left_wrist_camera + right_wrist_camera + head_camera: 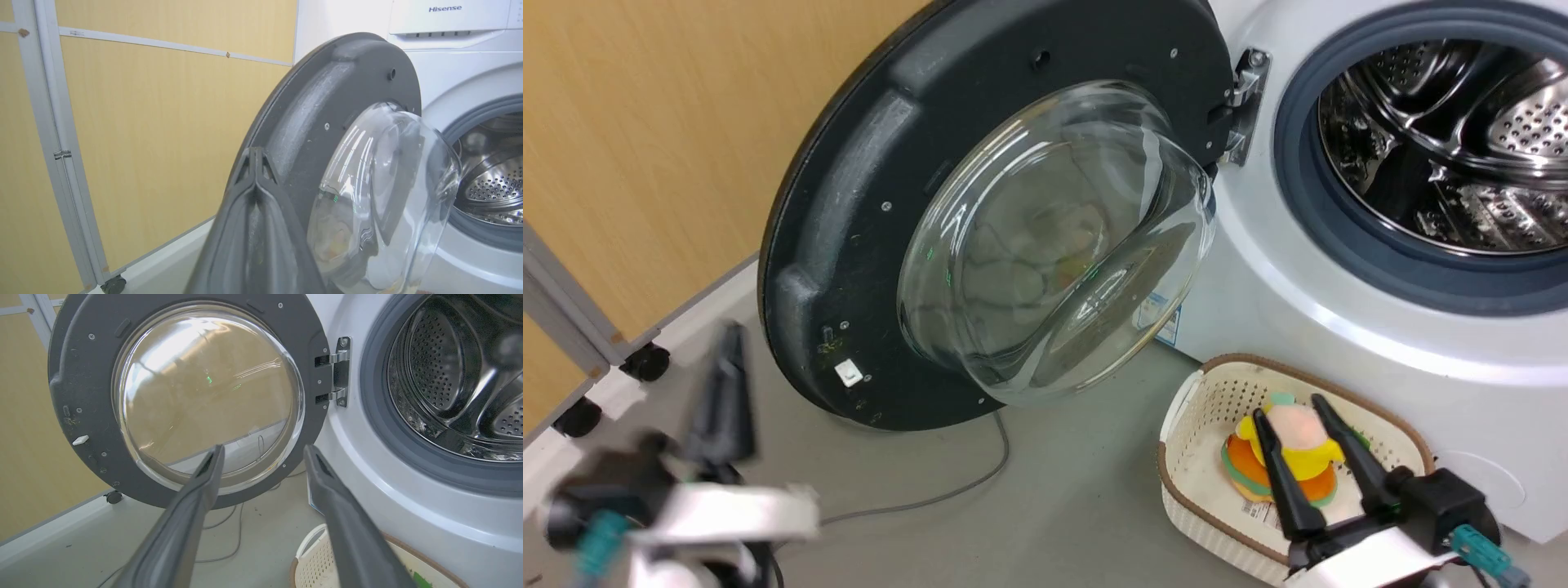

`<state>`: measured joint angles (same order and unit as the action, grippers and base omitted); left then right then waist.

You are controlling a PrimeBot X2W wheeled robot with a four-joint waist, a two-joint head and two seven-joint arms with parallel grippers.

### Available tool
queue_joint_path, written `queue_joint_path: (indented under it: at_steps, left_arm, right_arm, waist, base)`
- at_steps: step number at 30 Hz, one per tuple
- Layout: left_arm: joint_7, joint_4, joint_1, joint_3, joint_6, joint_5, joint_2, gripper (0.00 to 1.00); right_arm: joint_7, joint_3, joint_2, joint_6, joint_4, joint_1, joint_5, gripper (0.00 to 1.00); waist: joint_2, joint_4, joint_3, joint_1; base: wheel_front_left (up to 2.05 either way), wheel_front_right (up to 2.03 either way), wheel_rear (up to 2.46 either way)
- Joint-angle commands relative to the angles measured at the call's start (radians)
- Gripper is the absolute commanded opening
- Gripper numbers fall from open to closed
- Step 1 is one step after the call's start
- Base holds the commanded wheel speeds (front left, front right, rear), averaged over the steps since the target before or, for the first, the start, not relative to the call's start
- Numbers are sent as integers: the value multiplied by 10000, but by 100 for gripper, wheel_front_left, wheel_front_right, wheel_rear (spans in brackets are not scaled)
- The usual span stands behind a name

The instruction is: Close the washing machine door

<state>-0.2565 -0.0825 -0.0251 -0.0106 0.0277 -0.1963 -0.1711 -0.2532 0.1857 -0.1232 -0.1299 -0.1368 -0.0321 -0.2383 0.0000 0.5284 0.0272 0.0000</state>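
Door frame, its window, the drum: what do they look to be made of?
Washing machine door frame: likely moulded plastic, matte black, dusty, with ribs and screw heads. Window: clear glass or hard plastic; glossy highlights, fully see-through. Drum: probably stainless steel; mirror-bright, punched holes.

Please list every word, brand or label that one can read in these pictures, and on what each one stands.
"Hisense": on the top panel of the washing machine.
The sticker low on its front: too small to read.
The label in the basket: too blurred to read.
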Motion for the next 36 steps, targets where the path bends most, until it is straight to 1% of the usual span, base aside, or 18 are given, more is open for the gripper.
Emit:
queue_joint_path:
  at_steps: [1,3,6,9,14,16,18,23,25,27,30,34,36]
  left_arm:
    - [-48,216,-483,-272,-264,-480,-144,0]
    - [86,584,-1091,-670,-605,-1177,-356,0]
    - [583,1135,-1910,-1145,-867,-1984,-706,0]
    - [1223,1602,-2643,-1634,-959,-2826,-977,0]
    - [2683,2736,-3689,-2485,-978,-4718,-1064,0]
    - [3232,3262,-4096,-2905,-888,-5589,-994,0]
    - [3796,3780,-4448,-3281,-702,-6396,-879,0]
    - [5397,4861,-5100,-4102,7,-8271,-561,0]
    - [6040,5114,-5195,-4270,159,-8813,-524,0]
    - [6692,5248,-5179,-4327,214,-9249,-494,0]
    - [7532,5246,-5003,-4308,168,-9708,-480,0]
    - [8724,4925,-4514,-4030,-51,-10136,-422,0]
    - [9161,4657,-4227,-3892,-113,-10256,-372,0]
  right_arm:
    - [-86,-117,3,-8,114,74,103,100]
    - [-86,-235,-13,-8,215,87,159,100]
    - [-86,-293,-35,-8,277,109,198,100]
    - [-86,-204,-108,-8,323,134,212,100]
    - [-86,-147,-185,-8,401,-16,224,100]
    - [-86,-131,-221,-8,426,-77,220,100]
    - [-86,-117,-265,-8,447,-128,212,100]
    - [-86,-147,-329,-8,454,-190,197,100]
    - [-86,-161,-336,-8,455,-164,191,100]
    - [-86,-185,-340,-8,449,-120,189,100]
    - [-86,-233,-340,-8,437,-65,176,100]
    - [-86,-287,-284,-8,395,-32,165,100]
    - [-86,-326,-231,-8,380,-12,168,100]
  waist:
    - [0,-11,87,0]
    - [0,-72,213,0]
    - [0,-250,299,0]
    - [0,-445,434,0]
    - [0,-771,687,0]
    - [0,-875,773,0]
    - [0,-964,861,0]
    - [0,-1114,960,0]
    - [0,-1151,958,0]
    - [0,-1173,939,0]
    - [0,-1198,887,0]
    - [0,-1260,728,0]
    - [0,-1302,617,0]
  base:
    - [0,0,0]
    - [0,0,0]
    - [0,0,0]
    - [0,0,0]
    - [0,0,0]
    - [0,0,0]
    - [0,0,0]
    - [0,0,0]
    - [0,0,0]
    - [0,0,0]
    - [0,0,0]
    - [0,0,0]
    - [0,0,0]
